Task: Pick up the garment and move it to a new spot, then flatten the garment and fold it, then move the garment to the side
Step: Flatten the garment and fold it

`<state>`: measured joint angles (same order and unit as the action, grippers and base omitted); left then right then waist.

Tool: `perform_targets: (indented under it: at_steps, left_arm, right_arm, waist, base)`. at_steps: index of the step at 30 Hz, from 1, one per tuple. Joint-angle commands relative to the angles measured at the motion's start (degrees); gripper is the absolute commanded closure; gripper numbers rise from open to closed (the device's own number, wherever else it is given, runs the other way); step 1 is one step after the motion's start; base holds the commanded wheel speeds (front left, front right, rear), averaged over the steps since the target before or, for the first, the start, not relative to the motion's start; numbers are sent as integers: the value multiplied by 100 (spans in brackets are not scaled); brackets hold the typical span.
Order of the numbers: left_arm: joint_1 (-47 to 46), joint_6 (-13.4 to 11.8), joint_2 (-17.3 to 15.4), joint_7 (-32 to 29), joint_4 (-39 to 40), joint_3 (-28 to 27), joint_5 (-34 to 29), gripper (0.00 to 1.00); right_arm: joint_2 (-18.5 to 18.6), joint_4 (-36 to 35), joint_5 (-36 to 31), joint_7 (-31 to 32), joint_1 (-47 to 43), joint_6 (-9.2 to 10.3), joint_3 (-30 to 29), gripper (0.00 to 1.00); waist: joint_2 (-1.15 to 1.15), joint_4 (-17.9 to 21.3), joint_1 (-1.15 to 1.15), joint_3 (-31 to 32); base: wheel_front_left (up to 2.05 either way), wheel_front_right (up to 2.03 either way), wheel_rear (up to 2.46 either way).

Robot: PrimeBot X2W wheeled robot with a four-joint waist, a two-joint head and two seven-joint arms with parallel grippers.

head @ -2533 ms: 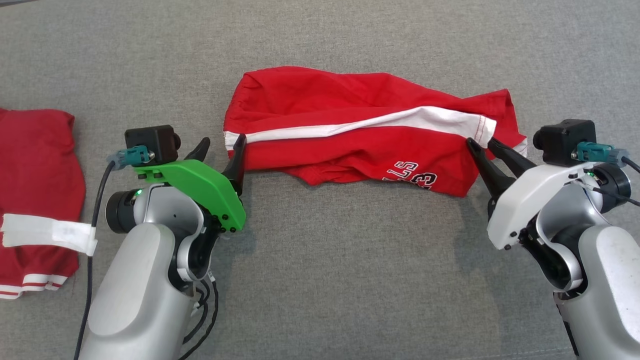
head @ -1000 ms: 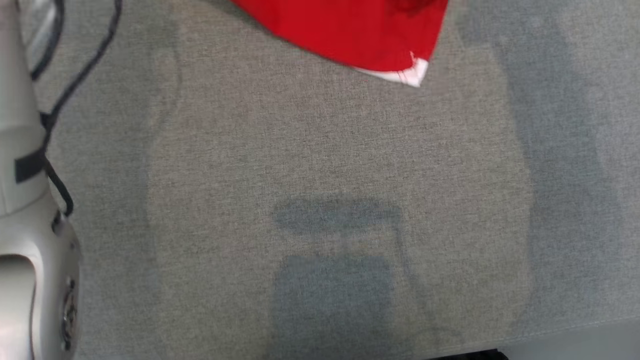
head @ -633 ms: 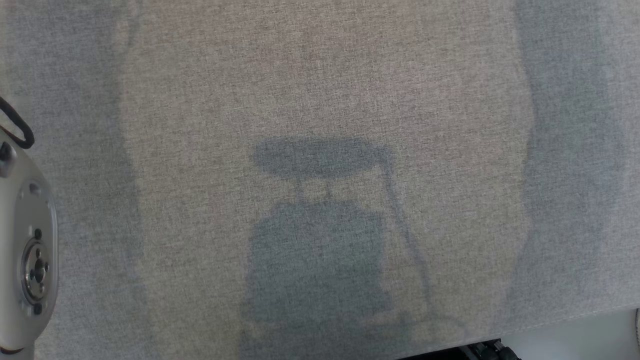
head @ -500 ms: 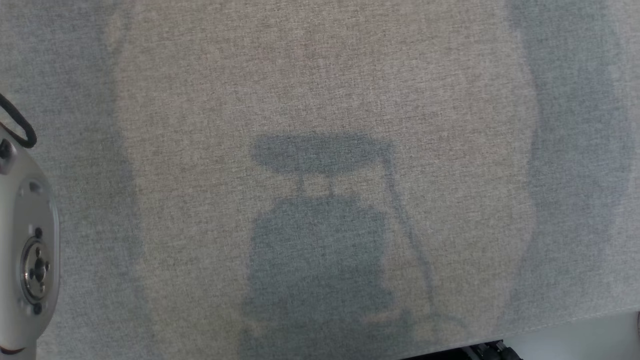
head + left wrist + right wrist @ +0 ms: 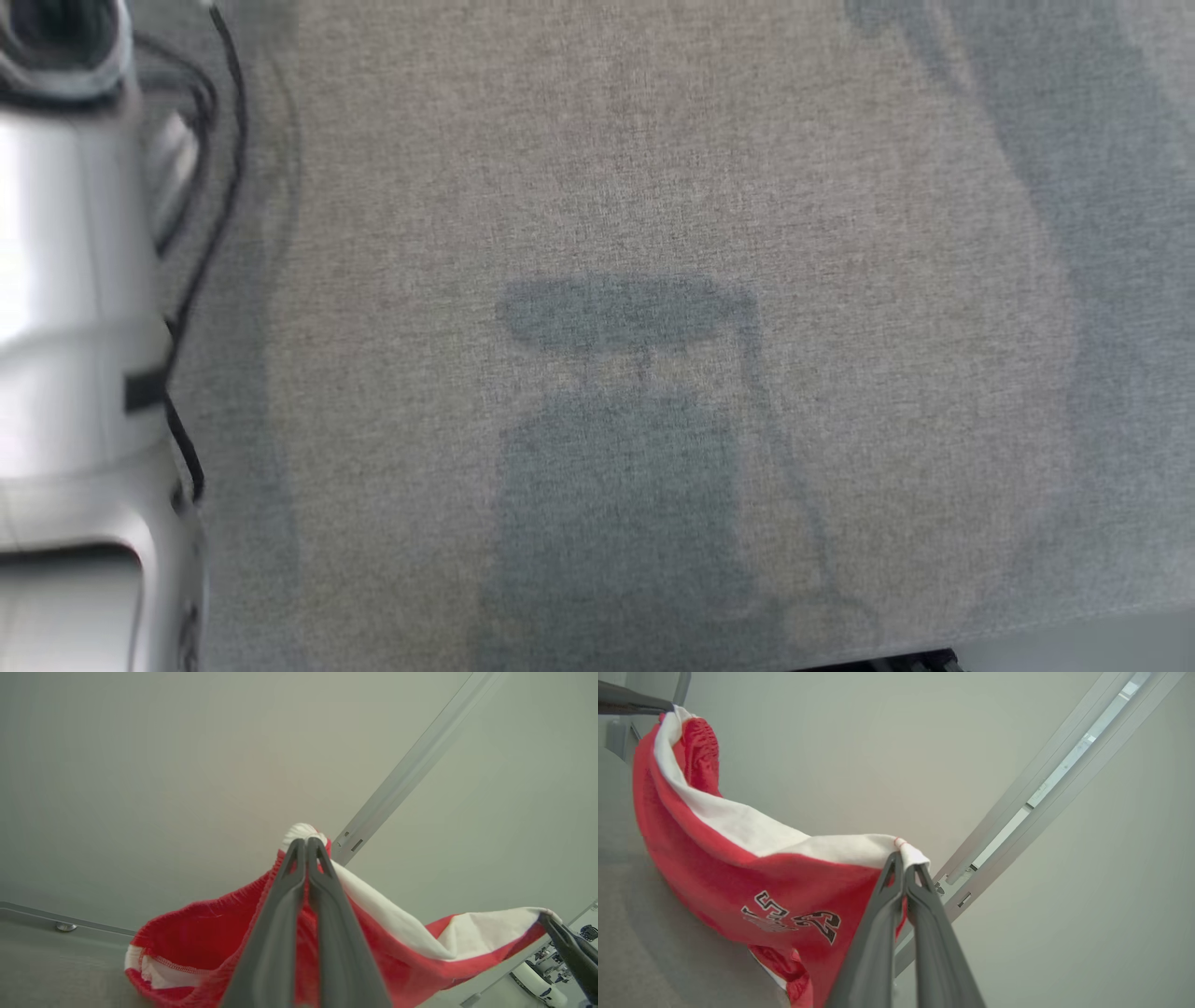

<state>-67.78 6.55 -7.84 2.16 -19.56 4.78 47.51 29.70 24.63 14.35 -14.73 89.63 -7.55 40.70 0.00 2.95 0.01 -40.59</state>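
The left end effector (image 5: 306,842) was clamped on one white-banded corner of the red garment (image 5: 397,956) and the right end effector (image 5: 903,858) pinched the other. The cloth hung stretched between them in the air, probably for carrying clear of the grey fabric table (image 5: 653,140). Behind was a plain pale wall (image 5: 140,765) with a metal rail (image 5: 411,770).

Grey surface (image 5: 653,140) is wide open toward 12 and 3; pale forearm (image 5: 65,327) plus black cable (image 5: 245,121) crowd 9 o'clock.
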Motion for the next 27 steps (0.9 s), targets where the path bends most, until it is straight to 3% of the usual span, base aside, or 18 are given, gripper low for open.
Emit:
perform_targets:
  at_steps: [1, 7, 14, 19, 27]
  left_arm:
    - [350, 38, -39, 32, 142, 47, 50, 100]
    - [1890, 38, -79, 13, 720, 365, -36, 100]
    - [3646, -360, 16, 51, 1070, 692, -285, 100]
    - [4544, -619, 27, 167, 1215, 900, -512, 100]
    - [5353, -924, 7, 449, 1375, 1086, -869, 100]
  right_arm:
    - [161, -163, 190, -9, -254, 11, 56, 100]
    - [905, -886, 865, 424, -1337, 12, 203, 100]
    - [1605, -1498, 1653, 1602, -3239, 13, -72, 100]
    - [1626, -2044, 2013, 2266, -4693, 14, -775, 100]
    - [1359, -2999, 1728, 2960, -6293, 17, -2032, 100]
  waist:
    - [0, -107, -1, 390]
    - [0, -222, -1, 1213]
    - [0, -269, -1, 2077]
    - [0, -257, -1, 2524]
    - [0, -233, -1, 2886]
  base:
    - [0, 0, 0]
    - [0, 0, 0]
    - [0, 0, 0]
    - [0, 0, 0]
    - [0, 0, 0]
